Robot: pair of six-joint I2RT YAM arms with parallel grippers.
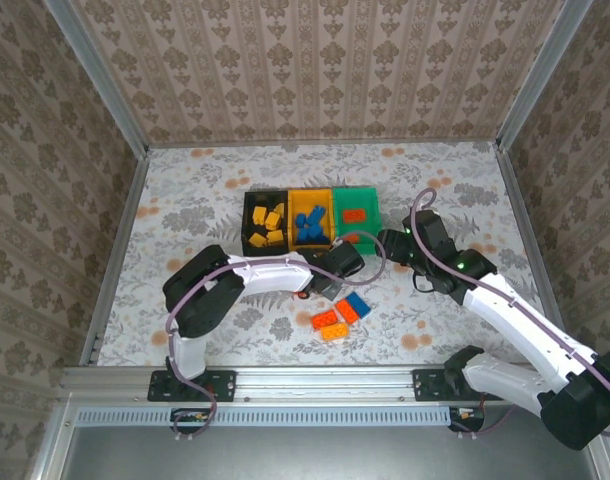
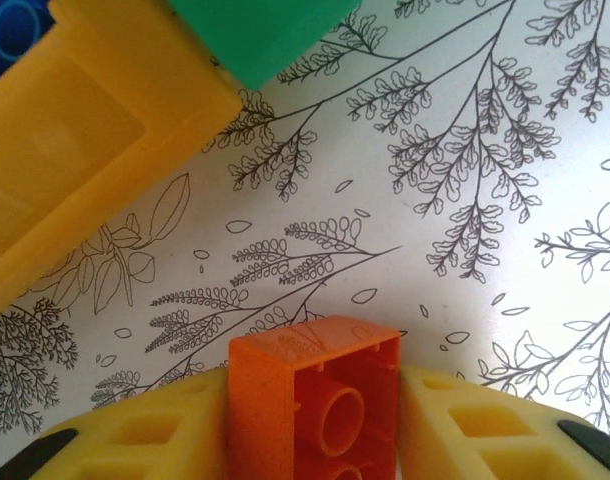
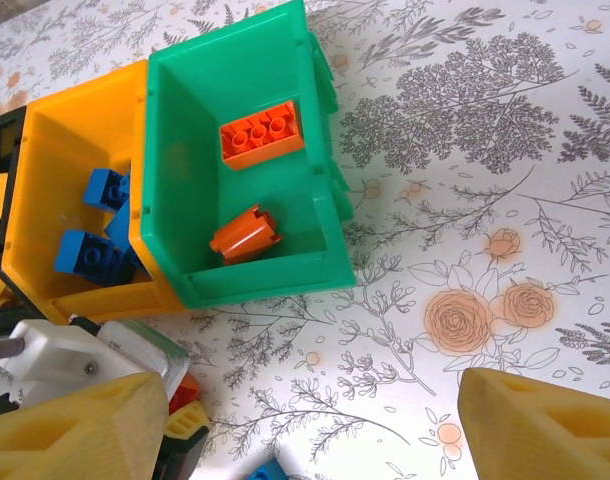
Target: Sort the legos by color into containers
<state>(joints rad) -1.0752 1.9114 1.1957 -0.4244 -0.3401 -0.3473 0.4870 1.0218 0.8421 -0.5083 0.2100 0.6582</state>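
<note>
Floral-patterned tabletop (image 2: 465, 150), hollow-backed orange plastic brick (image 2: 315, 400) in blocky yellow left gripper (image 2: 315, 450)

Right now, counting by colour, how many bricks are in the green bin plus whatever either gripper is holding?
Red-orange: 3 (2 binned bricks in the green bin, 1 gripped brick between the pads of the left gripper)
Blue: 0
Yellow-orange: 0
Total: 3
The right gripper is open and holds nothing.
</note>
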